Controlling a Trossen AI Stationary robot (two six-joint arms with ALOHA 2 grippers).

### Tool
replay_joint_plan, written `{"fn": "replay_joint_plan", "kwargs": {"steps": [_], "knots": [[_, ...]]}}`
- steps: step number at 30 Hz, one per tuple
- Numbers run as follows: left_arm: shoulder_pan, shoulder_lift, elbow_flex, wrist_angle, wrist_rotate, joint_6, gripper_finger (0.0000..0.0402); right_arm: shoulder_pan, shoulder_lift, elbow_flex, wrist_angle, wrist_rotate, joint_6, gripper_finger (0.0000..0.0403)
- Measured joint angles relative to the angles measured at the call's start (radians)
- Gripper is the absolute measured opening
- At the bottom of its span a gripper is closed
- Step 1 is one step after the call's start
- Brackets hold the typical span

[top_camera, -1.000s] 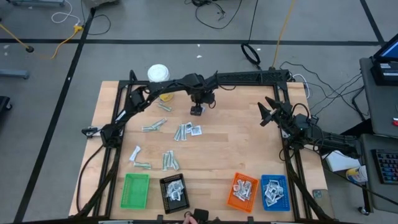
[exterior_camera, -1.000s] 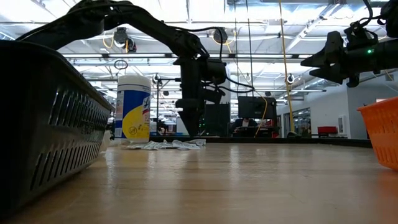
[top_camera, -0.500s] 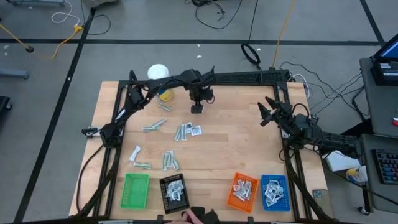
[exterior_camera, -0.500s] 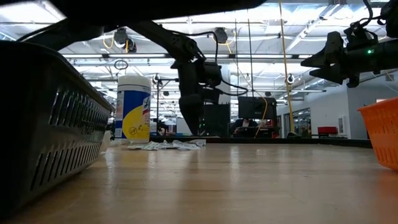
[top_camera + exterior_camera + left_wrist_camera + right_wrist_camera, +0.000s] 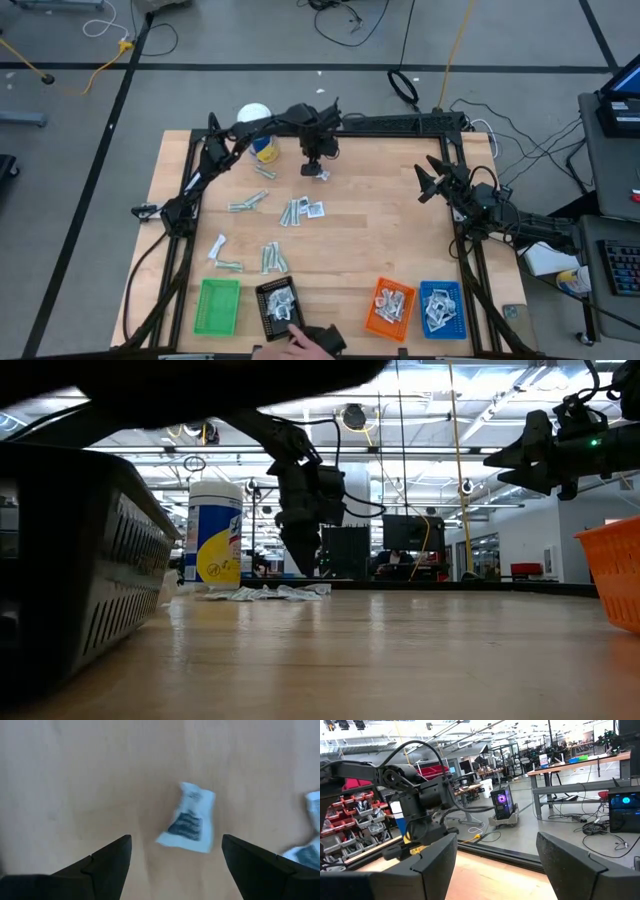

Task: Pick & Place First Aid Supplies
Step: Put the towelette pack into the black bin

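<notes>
Along the table's near edge sit the green tray [image 5: 219, 305] and the black tray [image 5: 279, 309], and a person's hand [image 5: 312, 340] reaches in at the black one. If I carry a packet there now, my arm could meet that hand.

My left gripper [image 5: 315, 169] hangs over the far middle of the table, fingers spread and empty. In my wrist view one white-and-blue sachet [image 5: 188, 818] lies flat on the wood between my fingertips, crumpled and skewed. Closing on it without squaring up could clip a corner and flick it away, or the pads may slide over it since it lies so thin.

The loose supplies [image 5: 300, 210] lie scattered near the table's middle, so a low sweep could drag several along.

The orange tray [image 5: 389, 306] and the blue tray [image 5: 441, 307] already hold packets.

My right gripper [image 5: 428, 181] waits at the right edge, raised and partly open, holding nothing.
</notes>
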Motion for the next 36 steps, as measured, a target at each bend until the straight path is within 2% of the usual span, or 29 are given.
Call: {"fn": "replay_joint_plan", "kwargs": {"steps": [6, 9, 11, 14, 17, 21, 25, 32, 36], "knots": [[0.002, 0.000, 0.071, -0.060, -0.008, -0.066, 0.0315, 0.000, 0.000, 0.000, 0.000, 0.000, 0.000, 0.0267], [-0.004, -0.002, 0.102, -0.113, -0.097, -0.070, 0.0314, 0.000, 0.000, 0.000, 0.000, 0.000, 0.000, 0.0267], [-0.006, -0.002, 0.106, -0.148, -0.156, -0.034, 0.0314, 0.000, 0.000, 0.000, 0.000, 0.000, 0.000, 0.0267], [-0.014, -0.002, 0.106, -0.204, -0.192, 0.076, 0.0314, 0.000, 0.000, 0.000, 0.000, 0.000, 0.000, 0.0267], [-0.025, -0.002, 0.106, -0.224, -0.189, 0.175, 0.0314, 0.000, 0.000, 0.000, 0.000, 0.000, 0.000, 0.0267], [-0.026, -0.002, 0.106, -0.227, -0.174, 0.191, 0.0314, 0.000, 0.000, 0.000, 0.000, 0.000, 0.000, 0.0267], [-0.028, -0.002, 0.083, -0.214, -0.184, 0.207, 0.0314, 0.000, 0.000, 0.000, 0.000, 0.000, 0.000, 0.0267], [-0.111, -0.002, 0.032, -0.035, -0.302, 0.319, 0.0314, 0.000, 0.000, 0.000, 0.000, 0.000, 0.000, 0.0267], [-0.143, -0.002, 0.009, 0.005, -0.354, 0.387, 0.0314, 0.000, 0.000, 0.000, 0.000, 0.000, 0.000, 0.0267]]}}
